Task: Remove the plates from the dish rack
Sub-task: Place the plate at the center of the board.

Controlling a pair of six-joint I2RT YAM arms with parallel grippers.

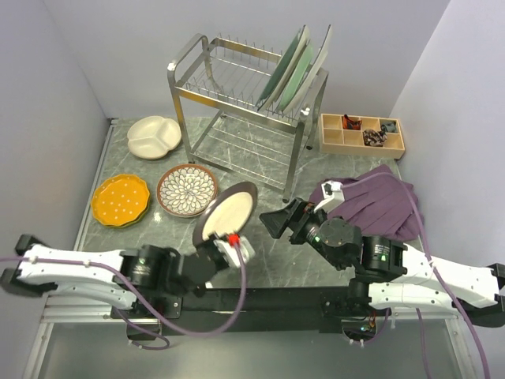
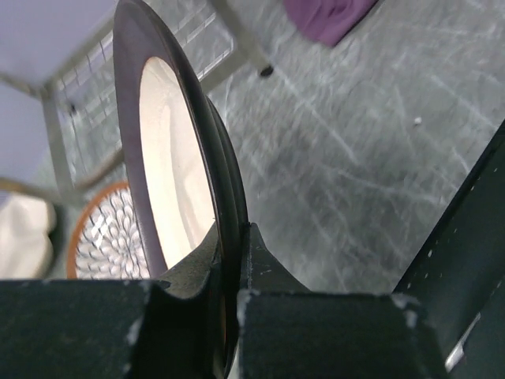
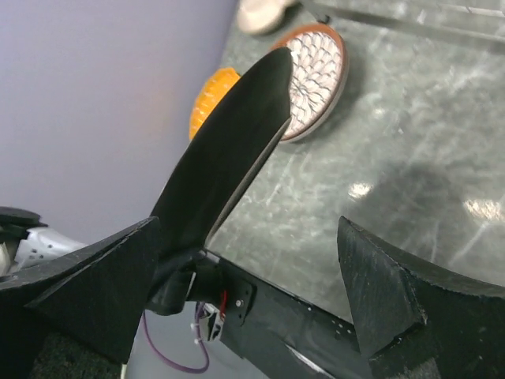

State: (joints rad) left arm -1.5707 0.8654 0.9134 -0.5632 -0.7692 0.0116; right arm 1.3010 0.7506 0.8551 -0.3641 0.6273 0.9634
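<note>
Plate held in mid-air. The left gripper is pinched onto the lower rim of a round cream plate with a dark brown rim, which stands tilted on edge above the grey marbled tabletop. Only the left wrist view shows both fingers pressed against opposite faces of that rim; the gripper body fills its lower quarter and hides whatever lies underneath. The right gripper is spread wide with nothing between its fingers, near the held plate. In its wrist view the plate's dark underside crosses edge-on, covering part of the plates beyond.

Just past the left gripper's tips lies a brown petal-patterned plate. A scalloped orange-yellow dotted plate lies to its outer side, and a cream divided plate farther ahead.

Well ahead of both grippers stands the tall silver wire dish rack. At the end nearer the right gripper it holds four overlapping upright plates: grey-blue, off-white, pale green and white, the last possibly square.

Bare tabletop lies between the grippers and the rack legs. A crumpled purple cloth lies just outboard of the right gripper, with a wooden compartment tray beyond it. The frame edges cut off both arms.
</note>
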